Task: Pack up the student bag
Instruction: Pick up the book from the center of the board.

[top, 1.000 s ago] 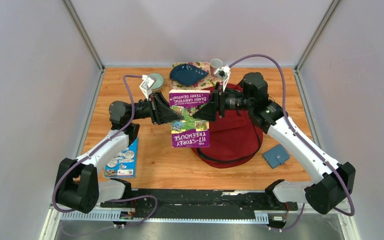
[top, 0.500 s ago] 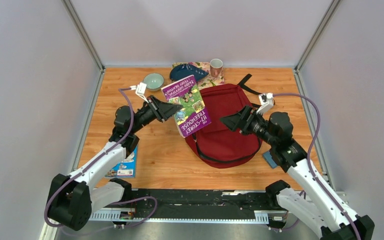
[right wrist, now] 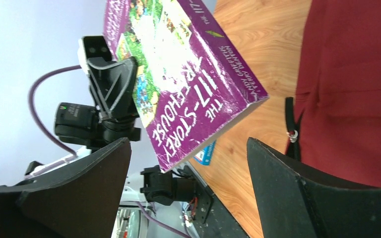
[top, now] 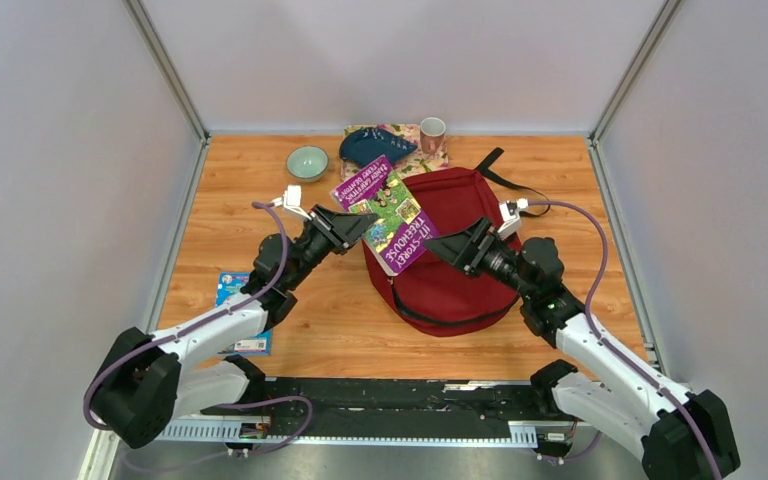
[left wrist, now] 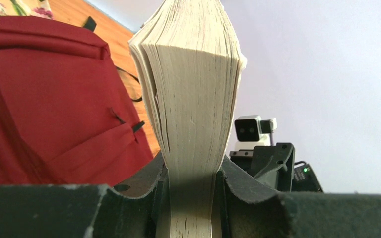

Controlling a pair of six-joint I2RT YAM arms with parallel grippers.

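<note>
The student bag [top: 460, 290] is a dark red backpack lying flat mid-table, its black strap trailing to the far right. My left gripper [top: 355, 228] is shut on a thick purple paperback [top: 388, 212] and holds it tilted in the air above the bag's left edge. The left wrist view shows the book's page block [left wrist: 193, 89] pinched between my left gripper's [left wrist: 191, 173] fingers, with the bag [left wrist: 39, 99] on the left. My right gripper [top: 448, 246] hovers over the bag, open and holding nothing. In its own view my right gripper [right wrist: 187, 143] faces the book's cover [right wrist: 178, 74], with the bag [right wrist: 357, 74] on the right.
A teal bowl [top: 307, 160], a pink mug [top: 432, 132] and a dark blue dish-like thing [top: 375, 147] on a floral mat stand along the far edge. A blue booklet [top: 230, 292] lies near the left arm's base. Grey walls enclose the table.
My right gripper has let go of the book, opened wide and drawn back toward the near right. My left gripper has swung the book round and now holds it alone, tilted.
</note>
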